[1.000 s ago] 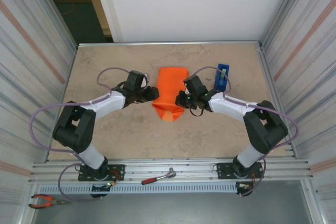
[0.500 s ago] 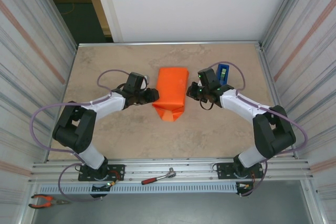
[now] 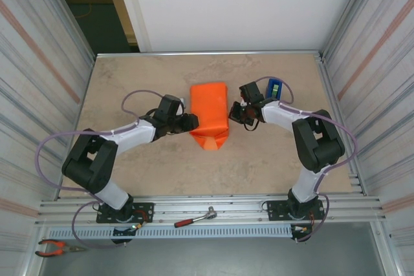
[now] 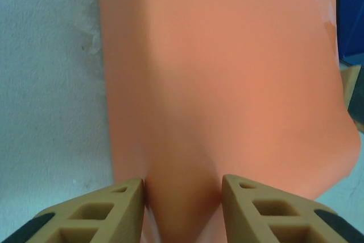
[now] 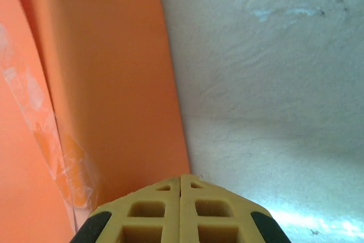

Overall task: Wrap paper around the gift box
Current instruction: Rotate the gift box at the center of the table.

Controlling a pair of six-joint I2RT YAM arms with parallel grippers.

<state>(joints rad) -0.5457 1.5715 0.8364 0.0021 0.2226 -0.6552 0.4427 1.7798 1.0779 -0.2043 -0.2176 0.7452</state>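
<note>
The paper [image 3: 209, 111] lies at the middle of the worktop [image 3: 142, 82] as a box-shaped orange parcel, so the gift box is, by my judgement, mostly wrapped inside it. At the lower end of the parcel in the top view, a folded triangular flap [image 3: 211, 140] still sticks out.

Over the last second the right arm has pulled away from the lower right edge of the parcel. It has swung toward the upper right of the frame and then come back in higher up. The right tool [image 3: 237, 114] now sits at the parcel's right side, just left of the blue tape dispenser [image 3: 273, 87]. In its wrist view the right tool [image 5: 181, 186] is fully closed and holds nothing. Its tips are low against the orange side wall, where a strip of clear tape [image 5: 51, 157] is already stuck on.

The left tool [image 3: 191, 121] has stayed on the parcel's left side, shifted a little toward the centre. In its wrist view the left tool [image 4: 183, 189] is narrowed onto a ridge of the paper, with one finger [image 4: 122, 200] on each side.

The parcel's upper end has turned slightly to the left. That suggests the left arm is steadying it while the right presses or smooths the taped side. The wrapping looks nearly finished. The risk I see is the closed tool pushing the parcel askew.
</note>
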